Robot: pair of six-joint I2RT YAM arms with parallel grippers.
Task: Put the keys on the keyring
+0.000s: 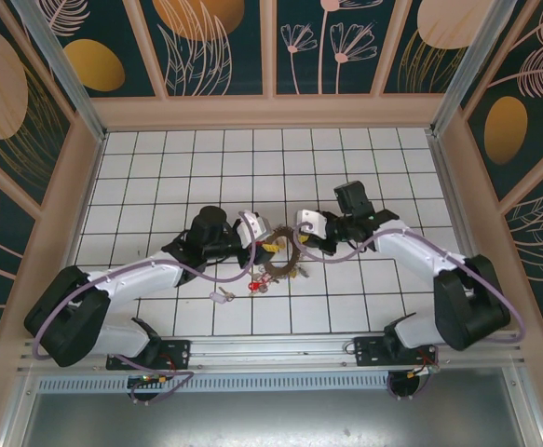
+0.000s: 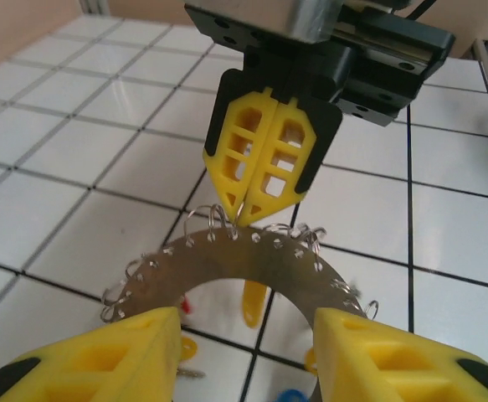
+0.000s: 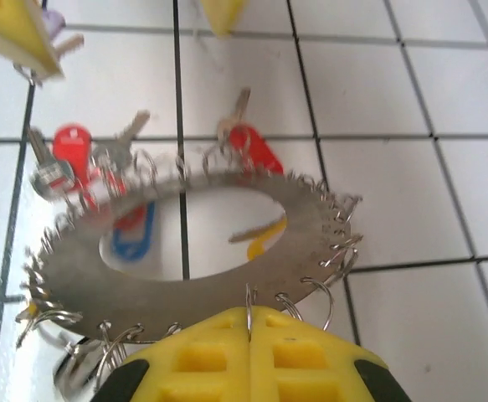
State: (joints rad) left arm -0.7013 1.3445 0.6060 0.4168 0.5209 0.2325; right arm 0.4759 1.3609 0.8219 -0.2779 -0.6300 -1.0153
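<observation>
Over the white tiled counter (image 1: 159, 177), closed right fingers (image 3: 249, 331) pinched the round grey metal keyring (image 3: 185, 293) by its rim while open left fingers (image 2: 110, 356) straddled it, and that thin hold might slip.

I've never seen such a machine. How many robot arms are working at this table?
2. The left arm reaches in from the left side, the right arm from the right; both stretch to the keyring mid-table.

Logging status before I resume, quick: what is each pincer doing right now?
Left pincer: open, gripping nothing.
Right pincer: closed on the edge of the keyring.
</observation>
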